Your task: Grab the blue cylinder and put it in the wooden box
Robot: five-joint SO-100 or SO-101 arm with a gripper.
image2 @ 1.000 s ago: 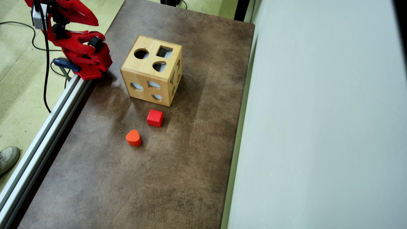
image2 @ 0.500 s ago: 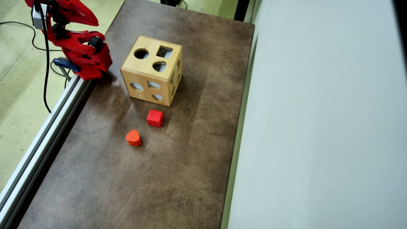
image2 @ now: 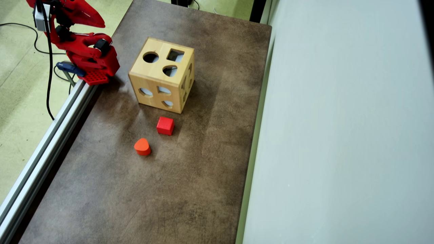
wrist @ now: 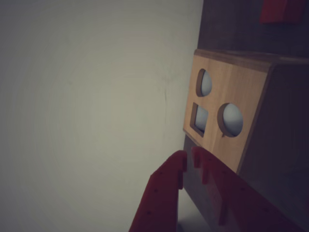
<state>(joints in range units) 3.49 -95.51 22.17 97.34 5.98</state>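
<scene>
The blue cylinder shows in neither view. The wooden box stands on the brown table, its top showing a round, a square and a rounded hole. In the wrist view the wooden box fills the right side, just beyond my red fingertips. My gripper is shut, with only a thin slit between the tips and nothing held. In the overhead view the arm is folded at the table's top left corner, and my gripper points right, well left of the box.
A red cube and an orange rounded-triangle block lie in front of the box. The red cube also shows in the wrist view. An aluminium rail runs along the table's left edge. A pale wall borders the right.
A grey shoe at the lower left edge has left the overhead view. The arm, the box and the blocks have not moved.
</scene>
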